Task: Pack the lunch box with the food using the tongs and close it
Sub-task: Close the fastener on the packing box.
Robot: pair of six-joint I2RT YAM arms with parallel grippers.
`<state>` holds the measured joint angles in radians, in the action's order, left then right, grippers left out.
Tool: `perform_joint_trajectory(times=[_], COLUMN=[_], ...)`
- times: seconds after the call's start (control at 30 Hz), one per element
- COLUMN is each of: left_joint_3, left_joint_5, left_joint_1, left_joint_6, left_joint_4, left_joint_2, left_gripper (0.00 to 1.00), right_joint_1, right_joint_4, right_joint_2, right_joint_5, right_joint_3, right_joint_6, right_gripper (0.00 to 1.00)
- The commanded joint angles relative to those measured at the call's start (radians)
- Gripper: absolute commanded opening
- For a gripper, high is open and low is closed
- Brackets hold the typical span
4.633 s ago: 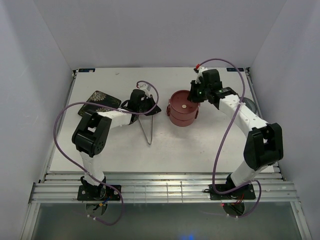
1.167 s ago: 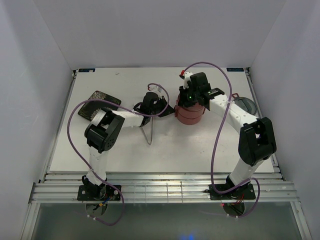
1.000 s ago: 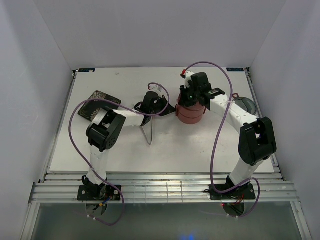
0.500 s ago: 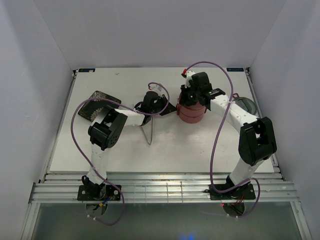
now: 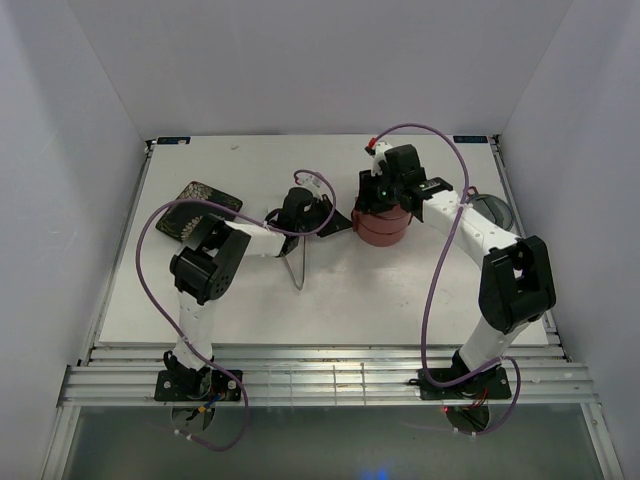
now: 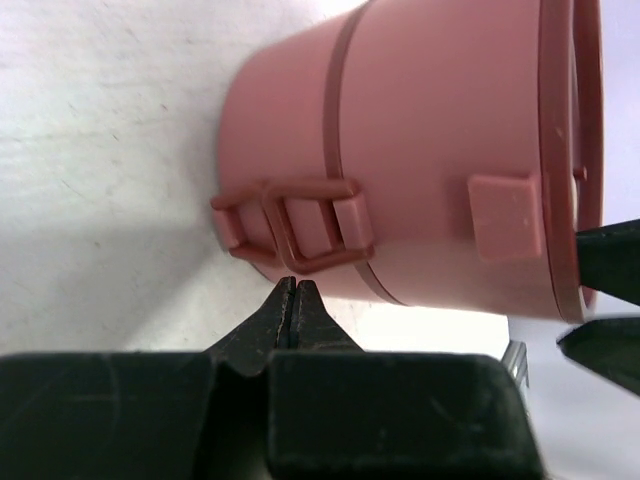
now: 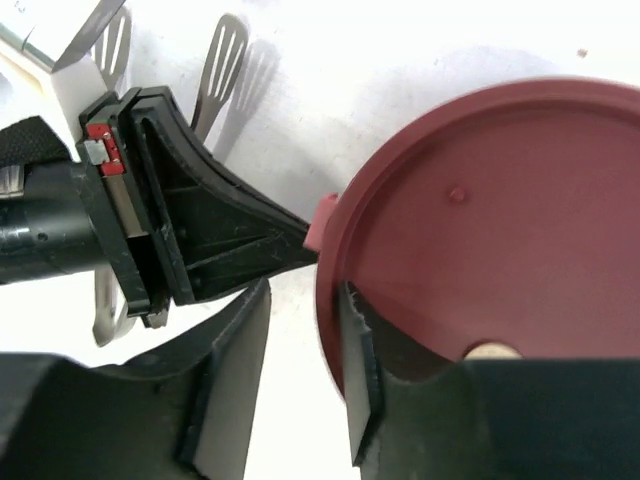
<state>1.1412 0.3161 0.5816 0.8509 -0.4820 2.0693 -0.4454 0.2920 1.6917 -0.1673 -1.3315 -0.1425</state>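
Observation:
The dusty-red lunch box (image 5: 384, 228) stands mid-table, its two tiers stacked and its flat lid (image 7: 500, 240) on top. My right gripper (image 7: 295, 390) is open astride the lid's left rim, one finger over the lid and the other outside it. My left gripper (image 6: 292, 287) is shut on nothing, and its tip meets the box's side just below a handle (image 6: 300, 225). The silver tongs (image 5: 295, 262) lie on the table to the left of the box, below my left wrist. No food shows in any view.
A dark floral square plate (image 5: 197, 210) lies at the left, behind the left arm. A grey round object (image 5: 497, 212) sits right of the box, partly under the right arm. White walls close in the table on three sides.
My right gripper's jaws have parted from the lid's rim within the last few seconds. The left gripper stays pressed to the box's side.

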Motion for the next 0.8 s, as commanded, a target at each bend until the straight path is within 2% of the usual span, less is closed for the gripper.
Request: perform_joint_trajectory(times=[0.0, 0.13, 0.2, 0.3, 0.33, 0.43, 0.77], left_joint_3=[-0.014, -0.014, 0.000, 0.008, 0.009, 0.025, 0.088], left_joint_5=[0.037, 0.020, 0.000, -0.052, -0.078, -0.110, -0.129], left_joint_1=[-0.005, -0.005, -0.006, -0.006, -0.006, -0.006, -0.005], left_joint_6=[-0.003, -0.033, -0.053, -0.090, -0.104, -0.124, -0.182], left_joint_4=[-0.018, 0.000, 0.035, 0.075, 0.083, 0.118, 0.134], left_joint_2=[-0.095, -0.107, -0.112, -0.121, -0.126, -0.127, -0.060], left_gripper=[0.00, 0.00, 0.00, 0.00, 0.00, 0.00, 0.00], right_joint_1=[0.017, 0.069, 0.132, 0.207, 0.256, 0.324, 0.392], right_joint_4=[0.091, 0.122, 0.136, 0.131, 0.128, 0.102, 0.039], right_joint_2=[-0.041, -0.107, -0.130, -0.170, -0.176, -0.165, 0.146], right_joint_5=[0.015, 0.057, 0.080, 0.127, 0.140, 0.167, 0.184], right_joint_3=[-0.026, -0.061, -0.064, -0.032, -0.028, -0.006, -0.047], right_joint_6=[-0.032, -0.040, -0.061, -0.080, -0.085, -0.089, -0.118], right_gripper=[0.41, 0.51, 0.50, 0.29, 0.17, 0.10, 0.08])
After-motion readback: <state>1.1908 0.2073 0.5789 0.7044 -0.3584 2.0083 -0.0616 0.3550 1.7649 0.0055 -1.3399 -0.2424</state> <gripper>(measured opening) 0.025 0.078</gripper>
